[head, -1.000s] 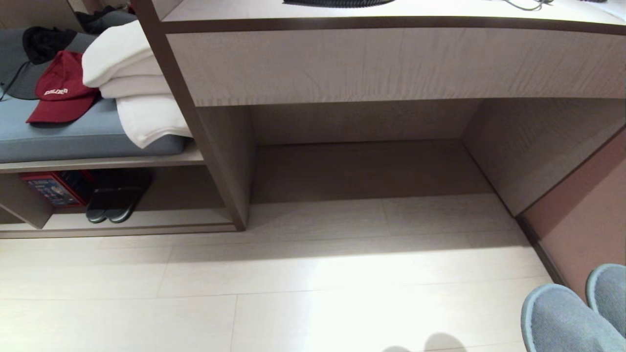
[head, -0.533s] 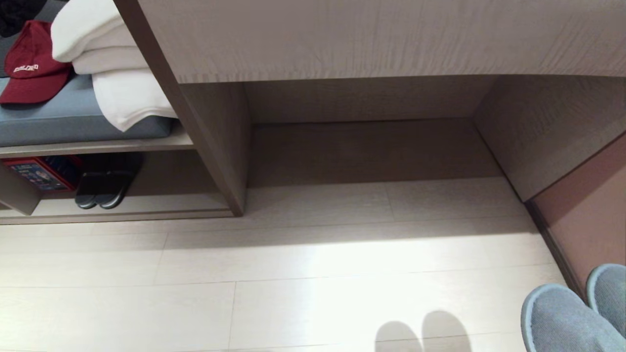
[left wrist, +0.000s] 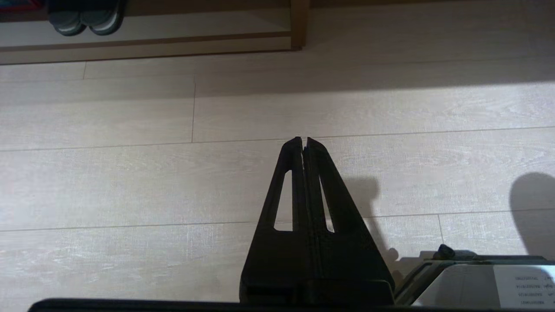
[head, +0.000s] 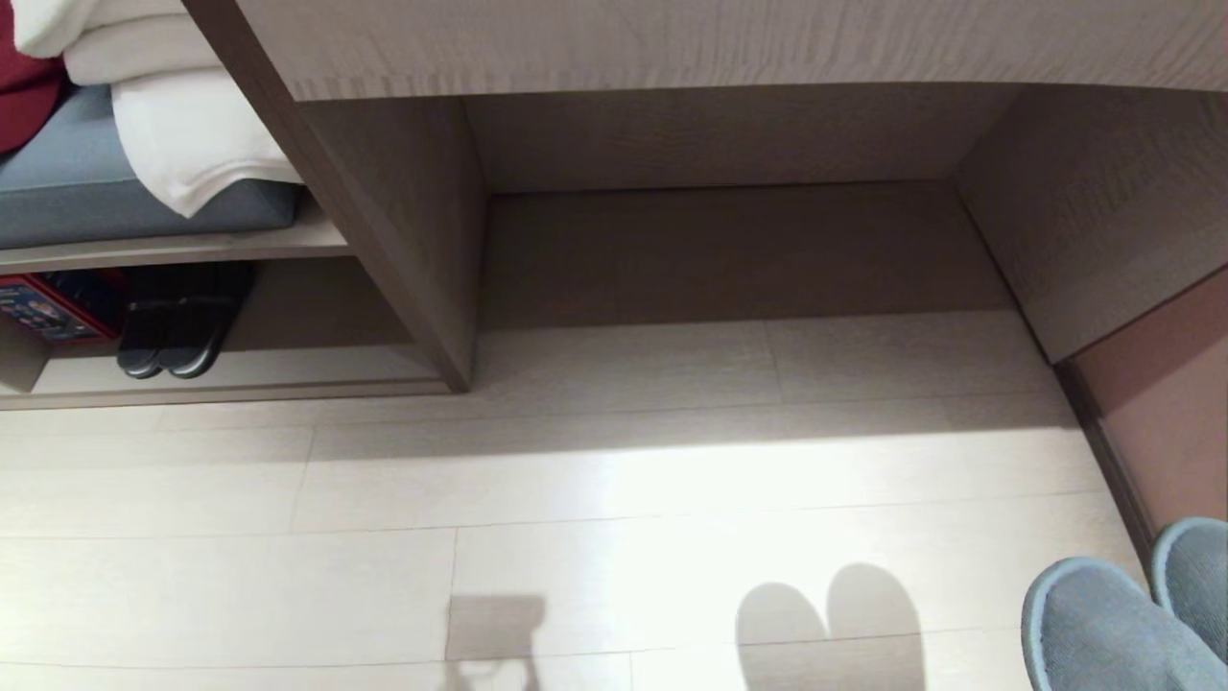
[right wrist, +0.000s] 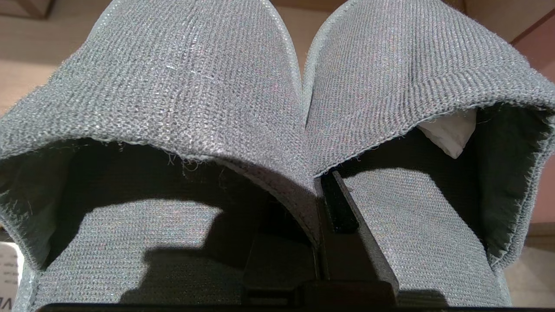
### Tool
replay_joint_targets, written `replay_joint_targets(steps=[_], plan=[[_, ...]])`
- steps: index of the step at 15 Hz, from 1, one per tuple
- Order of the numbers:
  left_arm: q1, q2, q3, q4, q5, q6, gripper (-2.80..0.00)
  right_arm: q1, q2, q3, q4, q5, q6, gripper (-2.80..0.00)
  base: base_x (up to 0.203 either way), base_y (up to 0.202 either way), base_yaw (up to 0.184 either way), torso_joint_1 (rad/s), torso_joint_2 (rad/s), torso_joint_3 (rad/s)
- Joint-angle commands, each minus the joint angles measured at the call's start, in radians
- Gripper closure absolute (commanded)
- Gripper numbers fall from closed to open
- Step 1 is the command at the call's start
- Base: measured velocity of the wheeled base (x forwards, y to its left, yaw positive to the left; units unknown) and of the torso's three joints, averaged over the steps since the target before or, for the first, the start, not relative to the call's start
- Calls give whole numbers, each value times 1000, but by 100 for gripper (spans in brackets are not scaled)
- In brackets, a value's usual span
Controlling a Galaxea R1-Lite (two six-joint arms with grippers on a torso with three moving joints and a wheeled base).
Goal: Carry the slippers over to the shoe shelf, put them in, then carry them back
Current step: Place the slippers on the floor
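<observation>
Pale wood-look floor (head: 614, 480) runs up to the shoe shelf (head: 384, 192), which fills the top of the head view with a big open cubby in the middle. Off to the left, a lower cubby has a dark pair of slippers (head: 168, 336) in it. The grey-blue slippers (right wrist: 277, 86) are up off the floor at the bottom right, pinched together by the right gripper (right wrist: 323, 203), one finger inside each slipper. The left gripper (left wrist: 304, 141) hangs over bare floor with its fingers pressed together, holding nothing.
</observation>
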Motion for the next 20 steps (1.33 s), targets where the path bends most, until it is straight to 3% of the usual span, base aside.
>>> replay_joint_targets(steps=[1,20], plan=[[1,1,0,0,1,0,0,0,1,0,0,-1,0,0,0,0,0,1,9,-193],[0,1,0,0,0,0,0,0,1,0,0,-1,1,0,0,0,0,4,3,-199]])
